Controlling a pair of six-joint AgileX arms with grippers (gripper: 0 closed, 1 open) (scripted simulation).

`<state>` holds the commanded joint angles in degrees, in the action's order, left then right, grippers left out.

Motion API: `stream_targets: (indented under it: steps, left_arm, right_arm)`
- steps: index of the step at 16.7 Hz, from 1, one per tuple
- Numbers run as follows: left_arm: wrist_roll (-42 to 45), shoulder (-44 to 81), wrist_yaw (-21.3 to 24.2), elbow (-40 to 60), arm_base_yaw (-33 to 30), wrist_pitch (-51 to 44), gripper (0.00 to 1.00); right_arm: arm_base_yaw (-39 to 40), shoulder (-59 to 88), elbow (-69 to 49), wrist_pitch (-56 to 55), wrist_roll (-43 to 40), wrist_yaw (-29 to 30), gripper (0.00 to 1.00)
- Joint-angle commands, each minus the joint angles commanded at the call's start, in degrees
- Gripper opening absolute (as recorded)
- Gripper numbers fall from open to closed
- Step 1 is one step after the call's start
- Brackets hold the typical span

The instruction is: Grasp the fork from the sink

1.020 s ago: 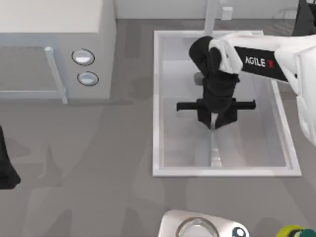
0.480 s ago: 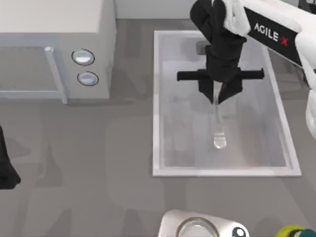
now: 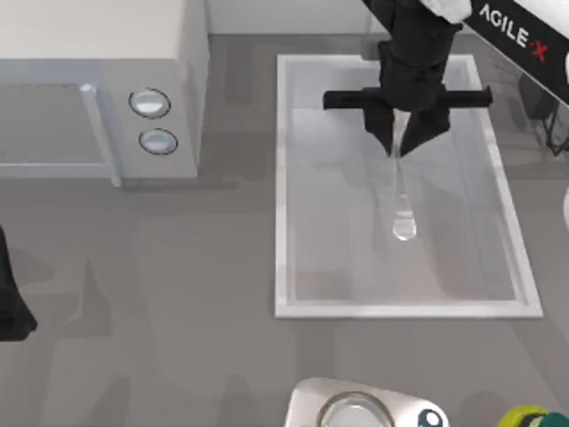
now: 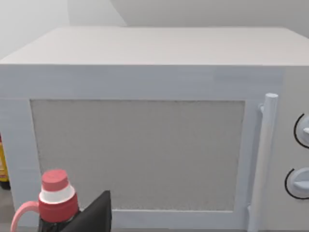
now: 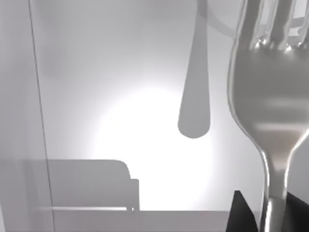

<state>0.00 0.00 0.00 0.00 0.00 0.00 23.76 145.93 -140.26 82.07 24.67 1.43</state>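
My right gripper hangs over the far half of the white sink, shut on the shiny silver fork. The fork is held off the basin's bottom and points from the fingers toward the sink's near end. In the right wrist view the fork rises from between the black fingertips, with its tines at the far end and its shadow on the white bottom. My left arm is parked at the table's left edge.
A white microwave with two round knobs stands at the back left, and the left wrist view faces its door. A red-capped bottle is close to that camera. A silver appliance and a green-yellow item sit at the front edge.
The right gripper has risen and moved toward the sink's far end with the fork in it. The fork has come up off the basin's bottom. The left arm has not moved.
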Motion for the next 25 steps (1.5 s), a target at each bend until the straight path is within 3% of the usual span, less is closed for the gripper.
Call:
stream_targets:
  steps: [6, 18, 25]
  left_arm:
    - [0.0, 0.0, 0.0, 0.0, 0.0, 0.0, 1.0]
    - [0.0, 0.0, 0.0, 0.0, 0.0, 0.0, 1.0]
    - [0.0, 0.0, 0.0, 0.0, 0.0, 0.0, 1.0]
  right_arm:
    - [-2.6, -6.0, 6.2, -0.6, -2.7, -0.2, 0.0]
    - [-21.9, -54.1, 60.5, -3.6, -22.3, -1.2, 0.0]
    - [-26.2, -63.4, 69.9, -4.2, -26.7, -1.4, 0.0]
